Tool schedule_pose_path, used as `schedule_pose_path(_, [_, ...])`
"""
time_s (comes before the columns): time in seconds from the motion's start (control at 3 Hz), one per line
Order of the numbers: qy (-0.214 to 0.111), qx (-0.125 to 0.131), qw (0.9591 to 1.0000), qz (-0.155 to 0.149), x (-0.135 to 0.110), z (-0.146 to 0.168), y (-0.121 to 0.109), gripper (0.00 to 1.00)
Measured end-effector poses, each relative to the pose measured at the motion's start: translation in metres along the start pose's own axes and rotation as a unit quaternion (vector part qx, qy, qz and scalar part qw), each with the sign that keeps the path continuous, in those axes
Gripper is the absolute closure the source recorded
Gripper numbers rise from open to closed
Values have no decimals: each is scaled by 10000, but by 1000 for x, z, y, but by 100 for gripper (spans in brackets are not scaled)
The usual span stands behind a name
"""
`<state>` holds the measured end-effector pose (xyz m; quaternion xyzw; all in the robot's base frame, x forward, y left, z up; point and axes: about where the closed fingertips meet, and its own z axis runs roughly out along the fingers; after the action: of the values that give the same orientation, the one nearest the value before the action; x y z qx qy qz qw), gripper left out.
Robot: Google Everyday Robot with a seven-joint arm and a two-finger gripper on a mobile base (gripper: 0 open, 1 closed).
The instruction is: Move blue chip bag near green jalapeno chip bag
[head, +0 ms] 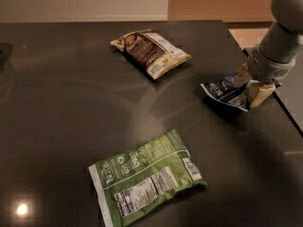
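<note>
The blue chip bag (223,91) is small, dark navy with white lettering, and sits at the right side of the dark table. My gripper (252,84) comes in from the upper right. Its two cream fingers (261,93) are closing around the bag's right end, and the bag's left end tilts just above the surface. The green jalapeno chip bag (147,178) lies flat, label side up, at the front centre of the table, well apart from the blue bag to its upper right.
A brown-and-cream chip bag (150,52) lies at the back centre. The table's right edge (287,111) runs close beside the gripper. A lamp reflection (21,209) shines at the front left.
</note>
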<state>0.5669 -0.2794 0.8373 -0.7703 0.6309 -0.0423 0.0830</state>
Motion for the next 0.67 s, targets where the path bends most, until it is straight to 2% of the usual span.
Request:
schedule_pose_path(0.33, [-148, 115, 9998, -95, -12, -17, 2, 72])
schedule_pose_path(0.67, [-450, 195, 9988, 79, -32, -41, 6, 95])
